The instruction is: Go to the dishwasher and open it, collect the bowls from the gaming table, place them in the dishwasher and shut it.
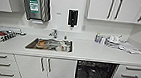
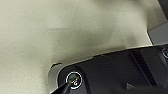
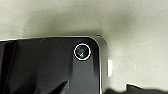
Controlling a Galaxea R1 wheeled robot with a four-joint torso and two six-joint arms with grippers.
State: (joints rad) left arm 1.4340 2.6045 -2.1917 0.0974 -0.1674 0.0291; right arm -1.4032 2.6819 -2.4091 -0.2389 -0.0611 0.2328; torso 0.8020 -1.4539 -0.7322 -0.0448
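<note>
One long white bench (image 1: 90,52) along back wall, steel sink (image 1: 49,44) set in middle w/ items inside. Dishwasher (image 1: 94,74) under bench, right of sink: open, dark interior w/ wire racks visible. White drawers (image 1: 0,64) at left, wall cabinets (image 1: 119,7) above right. Paper-towel dispenser (image 1: 36,7) and black soap dispenser (image 1: 72,17) on wall. Clutter on bench at both ends. Pale speckled floor (image 2: 50,32) in wrist views. Jaws, both arms: cannot tell.

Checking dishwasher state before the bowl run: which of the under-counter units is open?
The dishwasher, right of the sink. Its bay shows a dark interior with racks, while the white cabinet doors under the sink and the drawers on either side sit shut with handles flush.
</note>
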